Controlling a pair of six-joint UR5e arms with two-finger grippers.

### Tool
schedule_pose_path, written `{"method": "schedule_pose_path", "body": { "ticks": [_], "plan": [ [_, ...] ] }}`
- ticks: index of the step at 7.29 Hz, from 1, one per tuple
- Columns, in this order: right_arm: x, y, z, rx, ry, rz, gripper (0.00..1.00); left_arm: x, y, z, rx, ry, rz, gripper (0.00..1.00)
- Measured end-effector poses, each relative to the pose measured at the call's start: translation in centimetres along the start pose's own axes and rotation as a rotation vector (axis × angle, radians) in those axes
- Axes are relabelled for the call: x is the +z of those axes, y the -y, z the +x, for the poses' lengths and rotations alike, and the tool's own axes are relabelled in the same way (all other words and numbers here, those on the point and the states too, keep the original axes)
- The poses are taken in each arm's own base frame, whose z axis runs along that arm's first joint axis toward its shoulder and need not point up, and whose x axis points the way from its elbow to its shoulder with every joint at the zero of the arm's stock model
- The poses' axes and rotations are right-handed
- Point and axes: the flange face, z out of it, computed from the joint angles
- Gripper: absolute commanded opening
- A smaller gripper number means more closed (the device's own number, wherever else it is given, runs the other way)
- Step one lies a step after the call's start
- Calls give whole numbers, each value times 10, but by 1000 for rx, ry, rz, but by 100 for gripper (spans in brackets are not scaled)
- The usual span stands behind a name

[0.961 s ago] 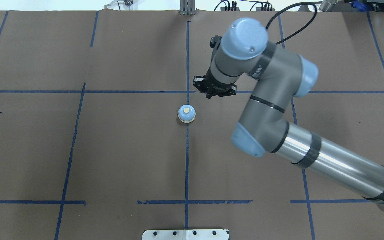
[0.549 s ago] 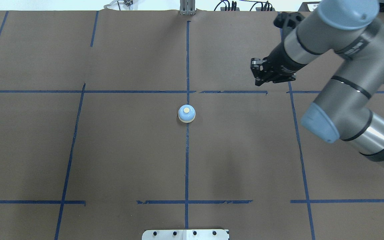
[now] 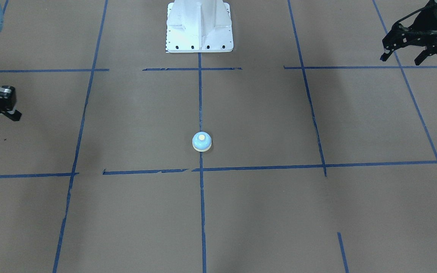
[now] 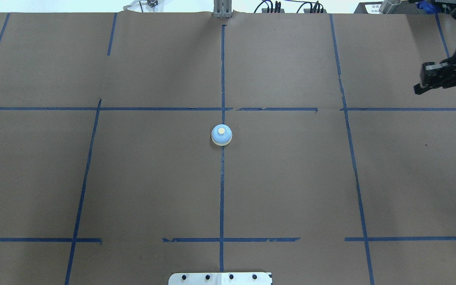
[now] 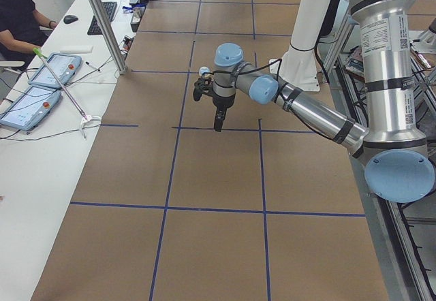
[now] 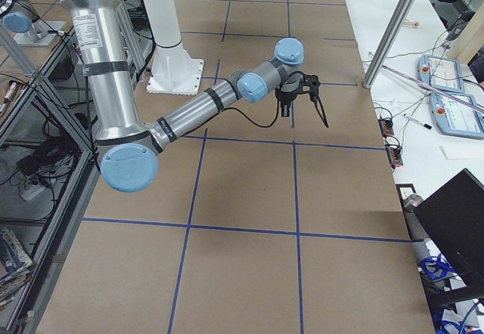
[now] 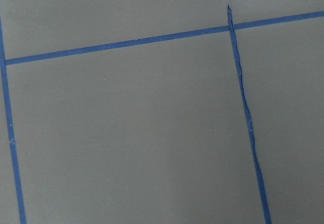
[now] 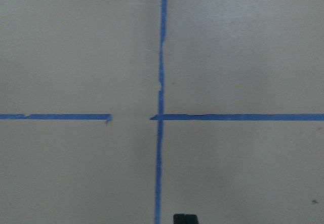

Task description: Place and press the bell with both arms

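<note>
The light-blue bell [image 4: 221, 135] with its cream button stands upright on the brown table at the middle tape crossing, alone; it also shows in the front view [image 3: 201, 141]. My right gripper [image 4: 418, 89] hangs at the overhead view's right edge, far from the bell, and shows a single closed tip; it also shows at the front view's left edge [image 3: 13, 113]. My left gripper [image 3: 402, 57] is at the front view's top right with its fingers spread, empty, and is out of the overhead view. Both wrist views show only table and tape, but for a black fingertip at the bottom edge of the right one.
Blue tape lines [image 4: 222, 190] grid the brown paper table cover. The white pedestal base [image 3: 199, 26] stands at the robot's edge of the table. Beyond the far edge is a desk with tablets [image 5: 41, 90] and a metal post [image 5: 102, 22].
My right arm has swung away from beside the bell to the table's right edge. My left gripper has slipped out of the overhead view's left edge. The bell has not moved.
</note>
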Motion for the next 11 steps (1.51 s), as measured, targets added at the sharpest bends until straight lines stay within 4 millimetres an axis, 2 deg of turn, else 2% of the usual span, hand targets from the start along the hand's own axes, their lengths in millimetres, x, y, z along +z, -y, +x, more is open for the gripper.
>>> {"method": "schedule_pose_path", "body": {
  "ticks": [1, 2, 3, 4, 5, 6, 8, 11],
  "plan": [
    [-12, -12, 54, -36, -21, 5, 6, -5, -5, -20, 29, 2, 2, 100],
    [-23, -28, 105, -67, -44, 4, 57, -11, -11, -49, 55, -4, 3, 100],
    [-32, -41, 148, -87, -67, -9, 100, -14, -19, -81, 75, -8, 6, 100],
    [-40, -48, 183, -100, -86, -26, 100, -14, -26, -114, 83, -1, 8, 100],
    [-51, -54, 208, -98, -99, -32, 100, -7, -36, -147, 86, 7, -4, 100],
    [-59, -59, 224, -86, -107, -33, 100, 2, -43, -170, 85, 9, -25, 100],
    [-60, -69, 241, -78, -125, -51, 100, 9, -48, -186, 26, -12, -84, 100],
    [-52, -73, 255, -83, -132, -75, 100, 0, -66, -196, 4, -23, -104, 100]
  ]
}}
